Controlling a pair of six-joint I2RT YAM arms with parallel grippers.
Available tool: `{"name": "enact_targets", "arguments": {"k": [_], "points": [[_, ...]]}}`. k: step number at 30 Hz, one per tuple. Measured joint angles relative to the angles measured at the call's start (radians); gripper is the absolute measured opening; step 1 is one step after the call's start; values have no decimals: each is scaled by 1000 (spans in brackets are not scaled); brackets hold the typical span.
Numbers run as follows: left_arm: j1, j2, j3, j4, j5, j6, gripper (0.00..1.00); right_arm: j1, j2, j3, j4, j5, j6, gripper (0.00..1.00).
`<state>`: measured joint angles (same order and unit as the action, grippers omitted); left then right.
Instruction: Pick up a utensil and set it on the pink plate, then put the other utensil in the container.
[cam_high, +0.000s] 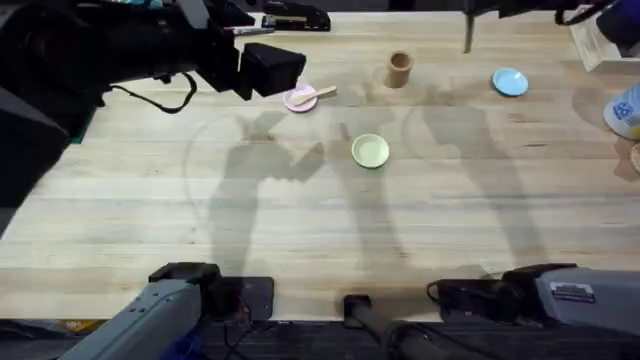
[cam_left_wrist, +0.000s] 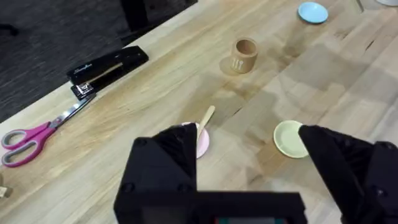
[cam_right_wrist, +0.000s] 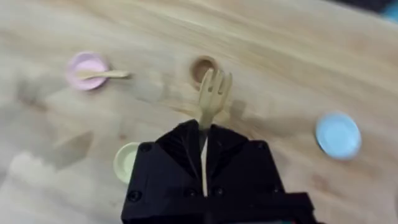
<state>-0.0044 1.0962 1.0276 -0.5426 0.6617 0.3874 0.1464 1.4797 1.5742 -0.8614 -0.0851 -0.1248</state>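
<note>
While the small light wooden spoon (cam_high: 315, 96) lies with its bowl on the small round pale pink plate (cam_high: 297, 99) and its flat handle sticking out over the rim onto the pale wooden table (cam_high: 300, 220), the right gripper (cam_right_wrist: 203, 134) has its black fingers pressed together on the handle of the small light wooden fork (cam_right_wrist: 211, 99). Its prongs stand out beyond the fingertips, and past them sits the small tan-brown cylindrical cup (cam_right_wrist: 203, 68), its open mouth showing. The round blue plate (cam_right_wrist: 337, 135) lies off to one side of these jaws and the pale yellow plate (cam_right_wrist: 126, 162) is partly hidden behind the gripper body. The left gripper (cam_left_wrist: 249, 149) hangs with its jaws spread wide and nothing between them; the pink plate and spoon lie just beyond one finger (cam_left_wrist: 177, 152), the yellow plate beside the other
</note>
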Motion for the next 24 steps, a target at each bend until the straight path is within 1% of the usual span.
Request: {"name": "enact_targets", "arguments": {"k": [3,7,10,16,21,24], "points": [[0,0,0,0,0,0,994,-12,-1,0,15,-130,-102,31],[0,0,0,0,0,0,994,-43,-1,0,52,-290,-196,31],[0,0,0,0,0,0,994,-92,-1,0,81,-445,-261,31],[0,0,0,0,0,0,994,-218,-1,0,109,-758,-369,31],[0,0,0,0,0,0,994,-289,-1,0,124,-972,-463,31],[0,0,0,0,0,0,994,-325,5,1,181,-1078,-525,31]]}}
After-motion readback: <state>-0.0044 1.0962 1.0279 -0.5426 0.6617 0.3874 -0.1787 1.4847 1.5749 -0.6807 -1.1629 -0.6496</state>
